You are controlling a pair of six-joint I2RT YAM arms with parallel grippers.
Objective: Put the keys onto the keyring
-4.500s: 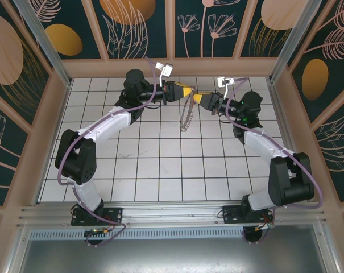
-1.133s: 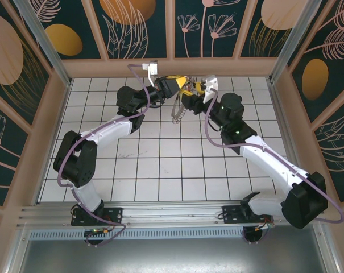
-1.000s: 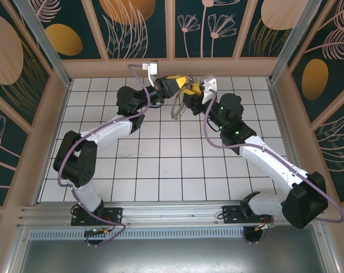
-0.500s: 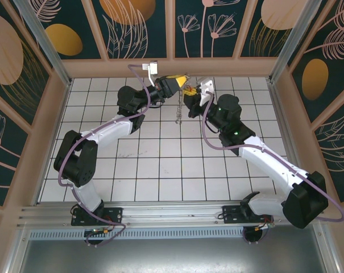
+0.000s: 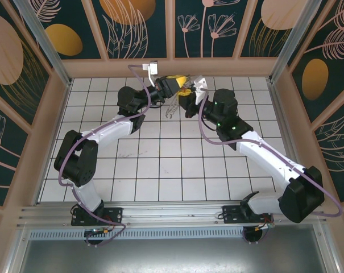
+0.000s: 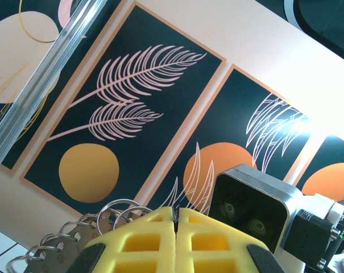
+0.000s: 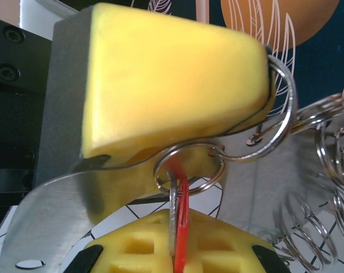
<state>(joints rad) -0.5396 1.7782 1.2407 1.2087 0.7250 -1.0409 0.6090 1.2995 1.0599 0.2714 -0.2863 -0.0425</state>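
**Key**: silver blade with a red part beside it, standing upright and pinched between the yellow pads of the right pincer, which is clenched on it. The head of the key passes through a small ring directly above the pads.

**Keyring**: a larger wire ring linked to the small one by a curved wire. Its upper arc runs in behind the yellow pad of the left pincer. A chain of further rings and a spring-like coil hang to the right. A flat silver metal piece lies under that pad; what it is cannot be told. From the left wrist, ring loops show just left of the pads.

**Left pincer**: clenched, its pads meeting along a thin seam, grasping the keyring. The casing of the other arm's camera sits close in front of it.

**Position, overhead:** the left pincer and right pincer meet tip to tip, raised above the far middle of the worktop, which is white tile with a dark grid. The ring bunch dangles between and below them.

**Surround:** dark wall panels printed with pale leaves and orange discs.
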